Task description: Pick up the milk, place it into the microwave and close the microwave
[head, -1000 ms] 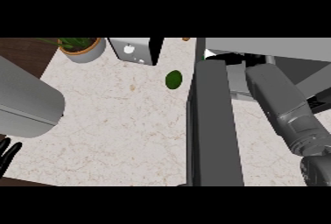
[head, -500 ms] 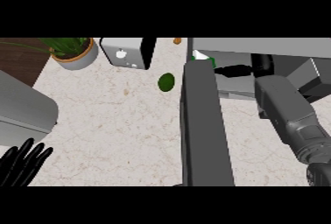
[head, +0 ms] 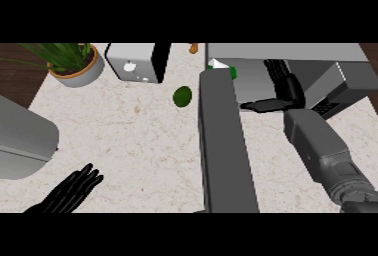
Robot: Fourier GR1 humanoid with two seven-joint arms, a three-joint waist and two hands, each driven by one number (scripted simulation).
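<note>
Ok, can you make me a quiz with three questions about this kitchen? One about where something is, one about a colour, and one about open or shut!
1. Where is the potted plant?
A. at the far left of the counter
B. inside the microwave
C. on the floor

2. What colour is the small oval thing on the counter?
A. red
B. green
C. blue

3. How is the microwave door?
A. shut
B. open
C. missing

Answers:
1 A, it stands at the view's upper left.
2 B, it is dark green on the pale top.
3 B, it swings out toward the robot, with the right hand at the opening beside it.
</note>
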